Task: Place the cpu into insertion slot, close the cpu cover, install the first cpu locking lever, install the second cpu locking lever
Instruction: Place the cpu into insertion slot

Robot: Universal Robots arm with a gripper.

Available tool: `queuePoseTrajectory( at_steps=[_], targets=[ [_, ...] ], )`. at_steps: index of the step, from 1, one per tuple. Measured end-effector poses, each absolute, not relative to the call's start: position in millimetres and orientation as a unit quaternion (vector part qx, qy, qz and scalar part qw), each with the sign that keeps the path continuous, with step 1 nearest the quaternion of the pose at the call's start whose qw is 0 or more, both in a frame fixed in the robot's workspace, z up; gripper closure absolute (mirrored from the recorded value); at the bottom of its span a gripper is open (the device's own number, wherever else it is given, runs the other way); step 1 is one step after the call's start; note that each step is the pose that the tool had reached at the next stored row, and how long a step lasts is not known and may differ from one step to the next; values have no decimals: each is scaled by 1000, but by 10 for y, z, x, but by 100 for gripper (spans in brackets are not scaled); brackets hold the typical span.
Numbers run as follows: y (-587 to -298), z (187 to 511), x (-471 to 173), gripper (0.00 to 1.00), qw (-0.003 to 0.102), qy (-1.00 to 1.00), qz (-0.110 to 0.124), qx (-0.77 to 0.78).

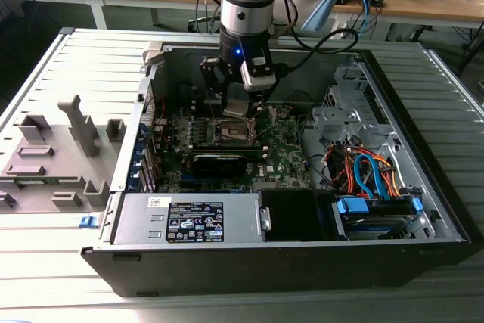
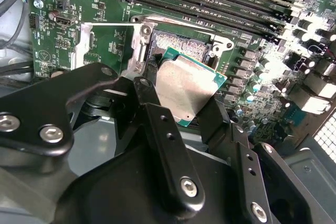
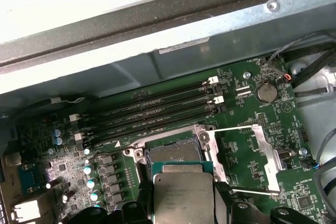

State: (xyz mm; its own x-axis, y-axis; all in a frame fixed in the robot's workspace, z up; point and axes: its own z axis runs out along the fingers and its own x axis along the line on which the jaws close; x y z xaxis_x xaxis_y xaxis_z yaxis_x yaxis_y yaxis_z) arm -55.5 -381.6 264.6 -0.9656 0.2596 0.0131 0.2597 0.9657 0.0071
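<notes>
Black jointed metal fingers (image 2: pixel 157 129) of the tool (image 2: pixel 177 100) fill the foreground in the second wrist view. They are closed onto two opposite edges of the small flat square cpu (image 2: pixel 185 86), which has a dull silver-grey metal top and a green rim. So the tool is pinching the cpu, as both wrist views show (image 3: pixel 184 217).

The cpu (image 3: pixel 182 195) sits over the near part of the small square insertion slot (image 3: pixel 173 153), which has a dark brownish centre and a thin silver border. The far rows of slot contacts (image 2: pixel 181 44) are uncovered beyond the chip's edge. The chip seems to be held just above the slot, though I cannot tell whether its underside touches.

Just beside the insertion slot, the thin square silver metal cpu cover (image 3: pixel 268 158) is flipped open, and green board shows through its window. Thin silver wire locking levers (image 3: pixel 237 127) run along the cover's edges, swung away from the slot. Long black memory sockets (image 3: pixel 152 111) lie on the opposite side of the slot from the tool, and a round silver coin battery (image 3: pixel 266 93) sits beyond the cover.

In the exterior view the tool (image 1: pixel 234 102) hangs straight over the insertion slot (image 1: pixel 231 132) inside an open black computer case (image 1: pixel 302 259). The case rests on a grey slatted desk (image 1: pixel 446 96), and its grey power supply box (image 1: pixel 189 221) is well apart from the slot.
</notes>
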Motion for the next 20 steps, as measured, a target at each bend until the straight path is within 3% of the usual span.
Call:
queuePoseTrajectory(
  at_steps=[20],
  targets=[
    [-3816, 2631, -554, 45, 6, -988, -4, -154]
  ],
)
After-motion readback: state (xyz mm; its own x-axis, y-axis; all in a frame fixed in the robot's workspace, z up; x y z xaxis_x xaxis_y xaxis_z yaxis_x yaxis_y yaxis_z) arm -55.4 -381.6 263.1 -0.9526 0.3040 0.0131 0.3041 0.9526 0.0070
